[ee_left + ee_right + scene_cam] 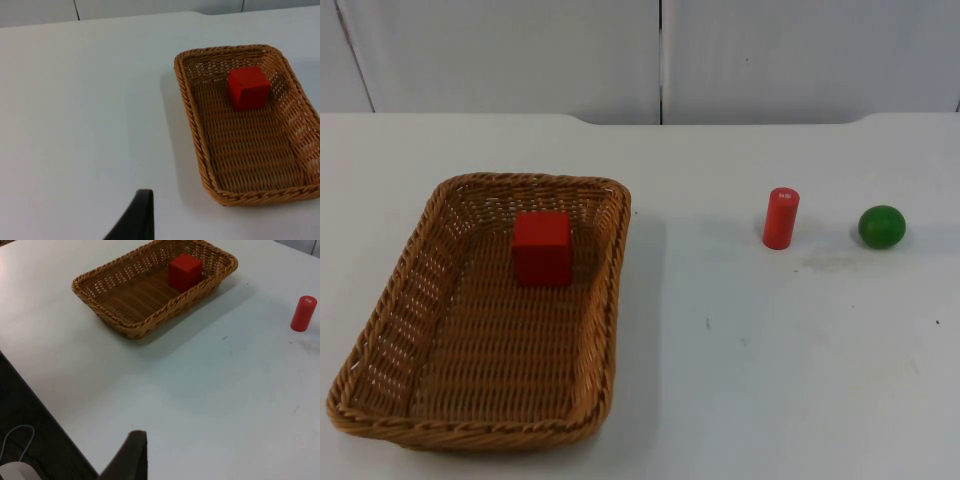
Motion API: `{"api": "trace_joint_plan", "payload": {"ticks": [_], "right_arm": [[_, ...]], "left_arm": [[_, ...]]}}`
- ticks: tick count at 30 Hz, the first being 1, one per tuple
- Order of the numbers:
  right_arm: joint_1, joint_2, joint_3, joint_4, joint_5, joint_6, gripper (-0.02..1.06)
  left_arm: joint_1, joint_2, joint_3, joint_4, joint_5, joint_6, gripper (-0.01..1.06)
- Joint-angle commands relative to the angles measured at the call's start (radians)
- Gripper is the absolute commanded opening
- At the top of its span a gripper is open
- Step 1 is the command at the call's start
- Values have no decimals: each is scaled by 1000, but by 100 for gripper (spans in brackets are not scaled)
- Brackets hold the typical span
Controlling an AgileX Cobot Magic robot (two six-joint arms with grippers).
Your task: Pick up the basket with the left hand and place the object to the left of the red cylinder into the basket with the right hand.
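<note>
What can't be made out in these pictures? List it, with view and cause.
- Left gripper: left wrist view, one fingertip, the rest cut off; open or shut unclear.
- Right gripper: right wrist view, likewise.
- Red cylinder: white top mark too small to read.
- Red cube hides the basket floor beneath.

table (720, 380): white | on it: basket (380, 395), red cylinder (781, 218), green ball (882, 227)
</note>
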Motion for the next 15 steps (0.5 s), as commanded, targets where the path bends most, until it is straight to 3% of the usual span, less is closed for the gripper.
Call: {"api": "trace_joint_plan", "payload": {"ticks": [1, 15], "right_arm": [[-2, -4, 3, 0, -12, -8, 105], [-2, -4, 3, 0, -14, -8, 105]], "left_arm": [[-7, -4, 4, -6, -2, -7, 105], [-7, -4, 4, -6, -2, -7, 105]]}}
